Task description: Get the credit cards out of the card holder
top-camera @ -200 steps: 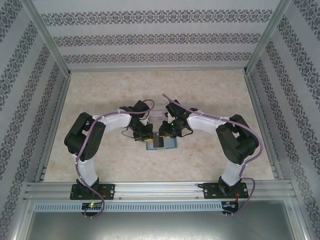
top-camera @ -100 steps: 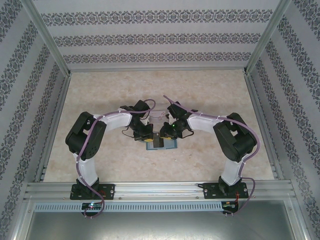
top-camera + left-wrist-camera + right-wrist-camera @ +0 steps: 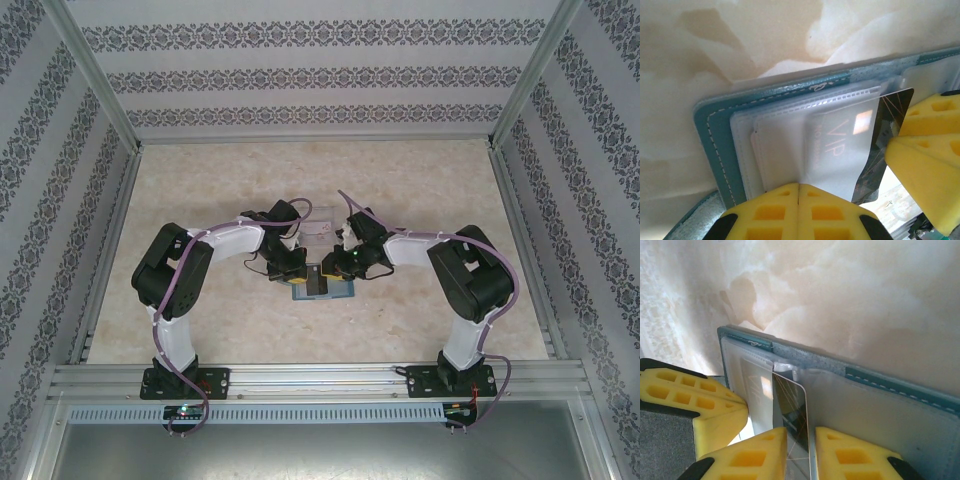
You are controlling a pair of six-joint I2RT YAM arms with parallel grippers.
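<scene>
The right pincer (image 3: 799,435) is closing on the thin dark credit card (image 3: 790,405), half out of the teal folding card holder (image 3: 890,385); the pale flat card (image 3: 832,150) is sitting pocketed mid-frame; the left pincer (image 3: 799,189) is closed.

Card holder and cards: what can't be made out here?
- Left wrist: the dark card is mostly behind the cloudy sleeves. Its small print is unreadable, and whether another card sits inside cannot be told.
- Left wrist: what the left gripper pinches is hidden by its own fingers.
- Right wrist: the dark card's lower end runs off the bottom edge at the right gripper.
- Top external: the card holder lies mostly under both grippers; cards too small.
</scene>
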